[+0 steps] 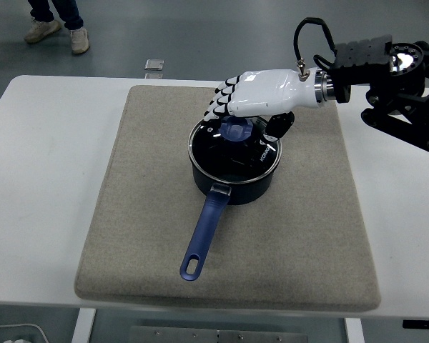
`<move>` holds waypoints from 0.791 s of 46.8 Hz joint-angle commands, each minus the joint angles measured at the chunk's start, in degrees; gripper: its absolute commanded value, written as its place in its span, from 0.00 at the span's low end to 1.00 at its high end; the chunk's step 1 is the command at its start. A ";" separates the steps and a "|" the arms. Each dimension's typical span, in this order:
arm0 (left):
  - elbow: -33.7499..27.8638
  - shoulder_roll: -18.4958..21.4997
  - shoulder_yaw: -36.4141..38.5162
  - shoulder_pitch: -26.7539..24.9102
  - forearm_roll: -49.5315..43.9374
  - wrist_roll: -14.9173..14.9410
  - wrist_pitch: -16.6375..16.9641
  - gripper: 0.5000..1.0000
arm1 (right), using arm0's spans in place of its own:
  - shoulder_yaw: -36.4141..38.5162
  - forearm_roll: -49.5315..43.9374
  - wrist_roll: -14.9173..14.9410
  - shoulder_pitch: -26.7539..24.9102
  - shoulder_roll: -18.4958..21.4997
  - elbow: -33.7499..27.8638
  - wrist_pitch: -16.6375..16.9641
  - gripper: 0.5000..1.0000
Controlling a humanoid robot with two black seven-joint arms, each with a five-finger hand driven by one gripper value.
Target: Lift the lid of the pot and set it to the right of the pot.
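Above the pot, the right robot hand (252,114) hangs palm down, its white shell reaching in from three o'clock on a black arm (397,93). Its black-tipped fingers (219,103) curl down over the blue knob (237,130) of the pot lid (229,146), with the thumb hanging at the knob's three o'clock side; whether the fingers actually clamp the knob or only crowd around it cannot be told from this view. The glass lid sits within the rim of the pot, and any tilt or lift is too slight to judge.

The pot (232,175) is dark blue and stands a little toward twelve o'clock from the middle of a grey-beige mat (129,214). Its long blue handle (204,236) runs out toward seven o'clock, ending in a loop with a hanging hole, and sticks out above the mat. The mat area at three o'clock of the pot is bare cloth.

The mat covers most of the white desk (43,179), whose surface shows at nine o'clock and three o'clock of it. On the floor beyond the desk's far edge, at twelve o'clock, lies a small square object (154,64), and a person's shoes (57,32) stand toward eleven o'clock.
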 commanded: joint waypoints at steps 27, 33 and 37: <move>0.00 0.00 0.00 0.00 0.00 0.02 0.00 1.00 | -1.70 -0.21 0.01 -0.73 0.86 -1.91 -2.94 0.81; 0.00 0.00 0.00 0.00 0.00 -0.07 0.00 1.00 | -1.70 -0.29 0.01 -1.61 0.95 -1.91 -3.11 0.81; 0.00 0.00 0.00 0.00 0.00 -0.07 0.00 1.00 | -1.78 -0.29 0.01 -2.05 1.04 -1.91 -3.55 0.81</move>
